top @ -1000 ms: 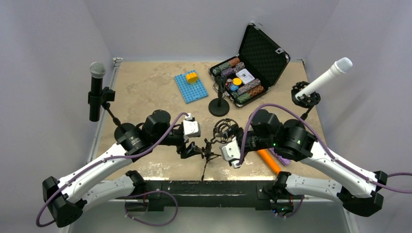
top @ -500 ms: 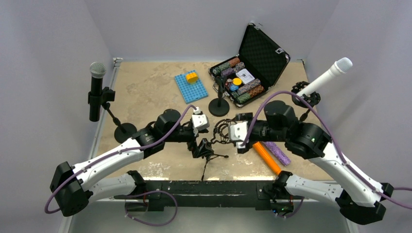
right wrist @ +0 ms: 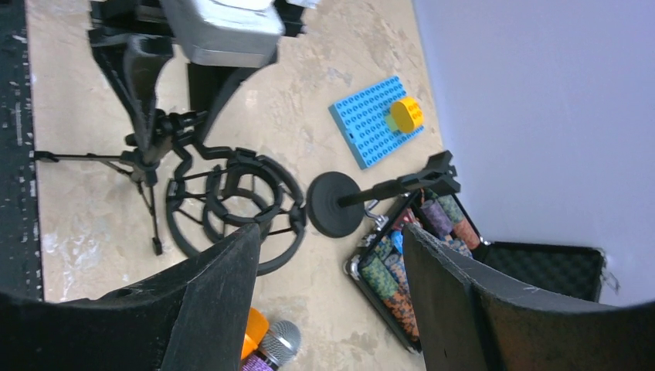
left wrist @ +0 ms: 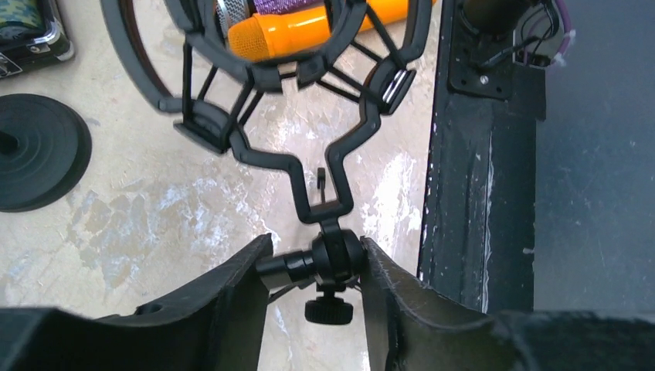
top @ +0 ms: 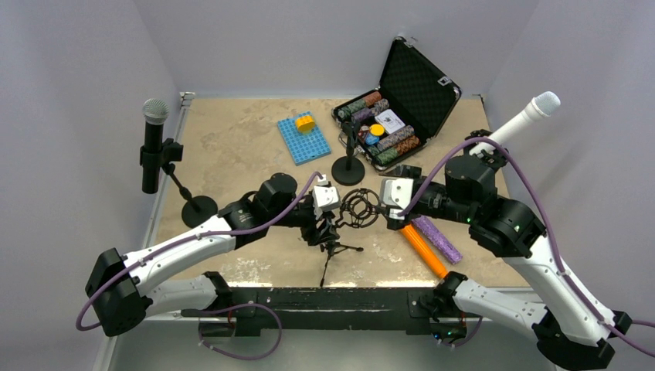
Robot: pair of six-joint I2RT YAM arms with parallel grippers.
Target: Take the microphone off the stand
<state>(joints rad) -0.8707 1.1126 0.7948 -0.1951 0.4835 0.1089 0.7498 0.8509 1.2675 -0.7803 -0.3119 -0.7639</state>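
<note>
- Currently the small tripod stand stands close to the near edge of the table. Its legs are just beside the black rail that runs along that edge, so little room is left on the near side.
- Its shock mount tilts far and right, and its ring holds no microphone.
- The left tool is closed on the stand's swivel joint just under the mount, with a finger pressed to each side.
- The right tool hangs just right of the mount with its jaws wide apart and nothing in them.
- The orange microphone lies flat on the table to the right of the stand. It is touching or nearly touching a purple microphone, and its near end comes close to the table edge.
- A round-base stand sits just far of the mount, with the open chip case beyond it to the right and a blue plate beyond it to the left.
- Bare table lies left of the tripod, out to the base of the black microphone. A white microphone sits in its holder at the far right edge.
- Compared with a second ago, the left tool has moved right onto the joint. The right arm has lifted and swung far and right, uncovering the two lying microphones. The stand has barely moved.
</note>
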